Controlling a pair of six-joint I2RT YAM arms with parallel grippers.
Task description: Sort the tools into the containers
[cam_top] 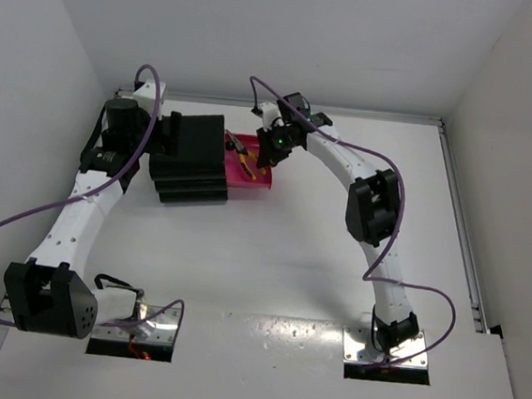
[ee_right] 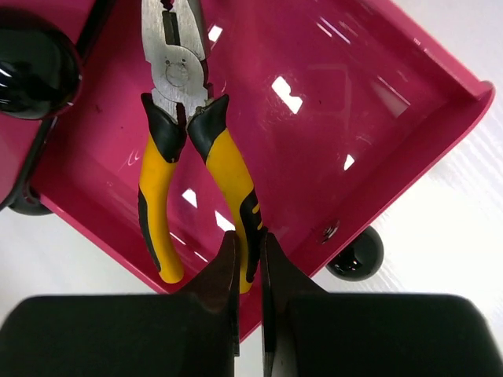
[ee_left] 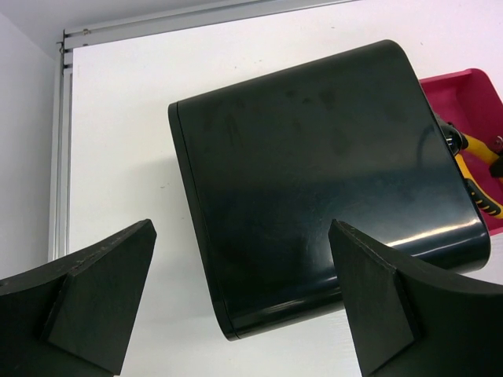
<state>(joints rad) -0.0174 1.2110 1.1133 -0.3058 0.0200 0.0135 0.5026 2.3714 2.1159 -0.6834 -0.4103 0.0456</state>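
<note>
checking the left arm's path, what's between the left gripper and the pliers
The black cabinet: in the left wrist view it fills the stretch from the left gripper to the pliers in the pink drawer.

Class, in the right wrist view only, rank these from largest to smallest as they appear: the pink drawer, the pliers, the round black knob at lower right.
1. pink drawer, filling most of the frame.
2. pliers, lying inside it.
3. round black knob, clearly smallest.
</note>
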